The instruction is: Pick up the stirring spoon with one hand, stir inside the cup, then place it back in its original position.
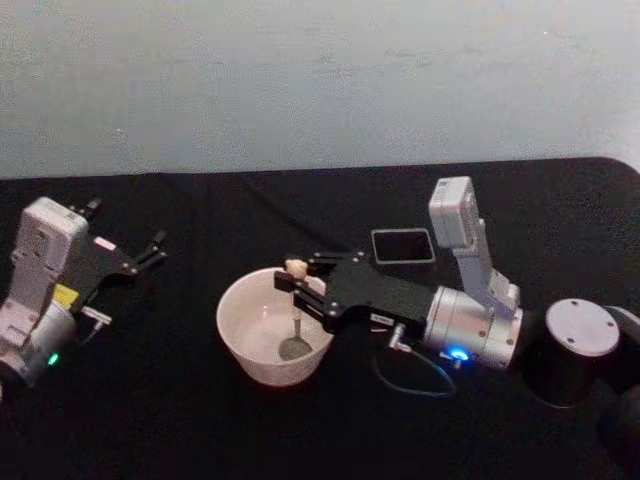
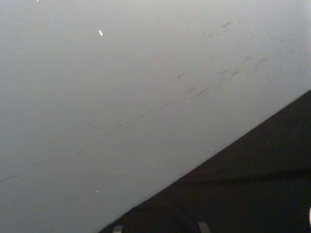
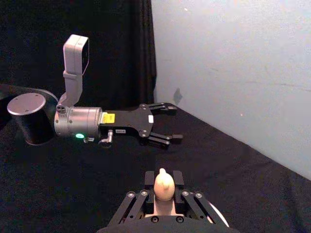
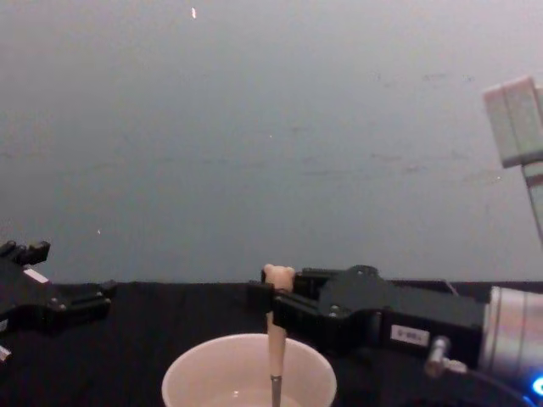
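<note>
In the head view, my right hand [image 1: 292, 275] reaches in from the right over the cup [image 1: 240, 335] and is clamped on the handle of the stirring spoon [image 1: 295, 347]. The spoon stands upright with its metal bowl down inside the cup. The dark grey holder [image 1: 403, 245] sits on the black worktop [image 1: 200, 420] just behind my right arm. My left hand [image 1: 158, 250] is off to the left, well apart from the cup, with its fingers apart.

The left wrist view has pale wall above a strip of the worktop.

In the right wrist view, the spoon's bear head pokes up between my right fingers [image 3: 178, 178]. Beyond it my left hand hangs with its fingers spread.

In the chest view, the spoon runs straight down from my right hand's grip into the cup. My left hand is low at the left edge.
</note>
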Motion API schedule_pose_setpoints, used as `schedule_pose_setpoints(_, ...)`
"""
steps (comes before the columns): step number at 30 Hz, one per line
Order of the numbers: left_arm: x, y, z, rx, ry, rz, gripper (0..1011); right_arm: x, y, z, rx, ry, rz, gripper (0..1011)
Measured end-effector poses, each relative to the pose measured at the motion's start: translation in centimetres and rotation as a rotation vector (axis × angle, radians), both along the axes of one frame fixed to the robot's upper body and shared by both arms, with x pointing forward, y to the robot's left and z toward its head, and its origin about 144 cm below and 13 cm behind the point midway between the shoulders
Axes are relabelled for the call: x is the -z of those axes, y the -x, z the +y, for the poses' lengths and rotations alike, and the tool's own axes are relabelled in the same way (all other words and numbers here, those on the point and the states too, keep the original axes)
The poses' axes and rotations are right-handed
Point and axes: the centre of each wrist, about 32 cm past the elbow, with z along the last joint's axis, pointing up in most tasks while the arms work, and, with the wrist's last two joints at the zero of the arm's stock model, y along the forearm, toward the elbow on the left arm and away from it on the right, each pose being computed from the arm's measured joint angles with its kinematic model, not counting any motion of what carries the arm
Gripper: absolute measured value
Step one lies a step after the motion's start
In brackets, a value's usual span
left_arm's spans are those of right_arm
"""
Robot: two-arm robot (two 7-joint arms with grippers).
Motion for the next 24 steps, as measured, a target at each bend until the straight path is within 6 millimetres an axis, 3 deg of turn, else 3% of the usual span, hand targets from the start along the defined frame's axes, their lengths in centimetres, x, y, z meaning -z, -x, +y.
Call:
schedule_pose_setpoints(9, 0.0, 0.0, 0.0, 0.000, 0.000, 0.000, 1001, -0.1, -1.3, 1.5, -0.011, -0.018, 0.003, 213)
schedule_pose_setpoints(24, 0.0, 0.0, 0.0, 0.000, 0.000, 0.000, 1001, -0.3, -3.3, 2.1, 0.060, -0.034, -0.003, 213)
